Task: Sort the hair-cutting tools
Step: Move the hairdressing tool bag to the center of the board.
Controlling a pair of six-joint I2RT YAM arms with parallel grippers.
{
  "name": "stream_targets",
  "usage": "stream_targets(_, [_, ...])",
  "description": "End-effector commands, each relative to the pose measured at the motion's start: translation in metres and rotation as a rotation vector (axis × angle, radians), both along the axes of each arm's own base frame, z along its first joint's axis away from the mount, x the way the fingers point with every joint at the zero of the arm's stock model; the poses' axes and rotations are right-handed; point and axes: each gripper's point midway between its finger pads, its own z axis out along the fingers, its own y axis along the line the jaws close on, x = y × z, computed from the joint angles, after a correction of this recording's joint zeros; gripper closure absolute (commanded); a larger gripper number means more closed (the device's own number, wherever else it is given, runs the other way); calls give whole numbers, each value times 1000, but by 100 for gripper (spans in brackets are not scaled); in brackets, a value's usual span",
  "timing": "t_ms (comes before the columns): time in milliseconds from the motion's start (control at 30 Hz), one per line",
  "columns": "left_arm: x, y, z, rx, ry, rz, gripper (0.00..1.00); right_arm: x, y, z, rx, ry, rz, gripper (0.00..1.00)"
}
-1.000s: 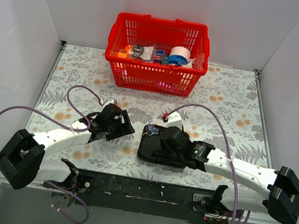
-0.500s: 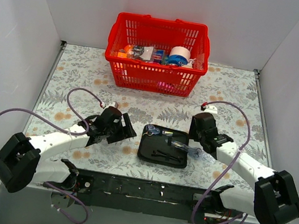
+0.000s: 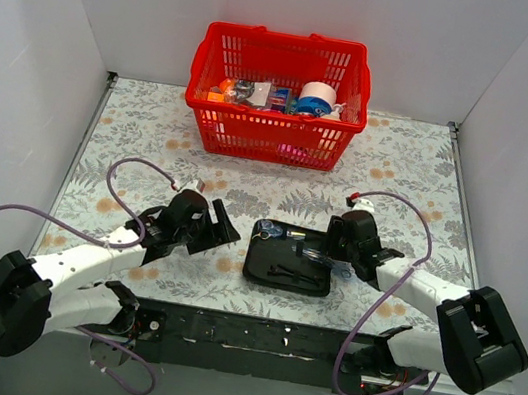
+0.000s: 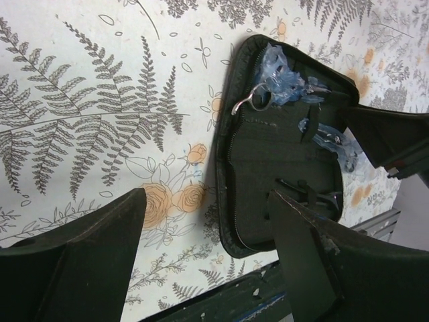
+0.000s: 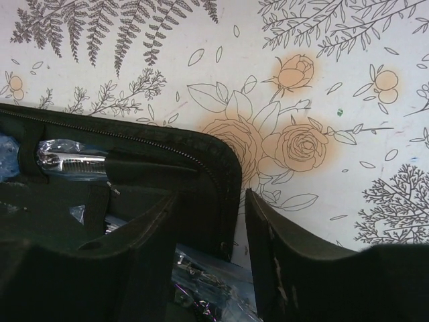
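Note:
An open flat black pouch (image 3: 280, 253) lies on the floral table between the arms. On it lie one scissors with pale blue loops (image 3: 266, 228) at its far left corner, a second scissors (image 3: 320, 258) near its right edge, and a slim black stick (image 3: 290, 272). The left wrist view shows the first scissors (image 4: 278, 70), the second scissors (image 4: 328, 134) and the stick (image 4: 301, 191) on the pouch (image 4: 268, 154). My left gripper (image 3: 225, 229) is open and empty just left of the pouch. My right gripper (image 5: 211, 261) is open, its jaws astride the pouch's right corner (image 5: 201, 168), above a clear-wrapped bluish item (image 5: 208, 282).
A red plastic basket (image 3: 273, 118) with tape and small items stands at the back centre. White walls close in the table on the left, right and back. A black rail (image 3: 250, 342) runs along the near edge.
My right gripper moved from above the middle of the pouch, swung out to the right, and has come down to the pouch's right edge. The left gripper shifted slightly.

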Motion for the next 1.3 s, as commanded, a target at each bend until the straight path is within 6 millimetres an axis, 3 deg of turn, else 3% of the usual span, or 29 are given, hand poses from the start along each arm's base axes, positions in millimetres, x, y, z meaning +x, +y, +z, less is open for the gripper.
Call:
stream_targets(0, [-8,-6,15,-42,-6,-39,26,-19,6,-18,63,75,14,51])
stream_targets(133, [-8,-15,32,-86,-7,-67,26,-31,13,-23,120,107,33,63])
stream_targets(500, [-6,-39,40,-137,42,-116,27,-50,39,-21,208,127,73,69])
stream_targets(733, [-23,-45,25,-144,153,-109,27,-55,58,-20,195,121,101,68])
stream_targets(967, [-42,-34,2,-113,251,-61,28,-48,60,-17,162,95,101,57])
stream_targets(1200, [-60,-19,-30,-80,329,-16,27,-36,51,-1,73,31,101,51])
stream_targets(1267, [-64,-15,-40,-69,342,-10,27,-33,41,6,24,8,83,49])
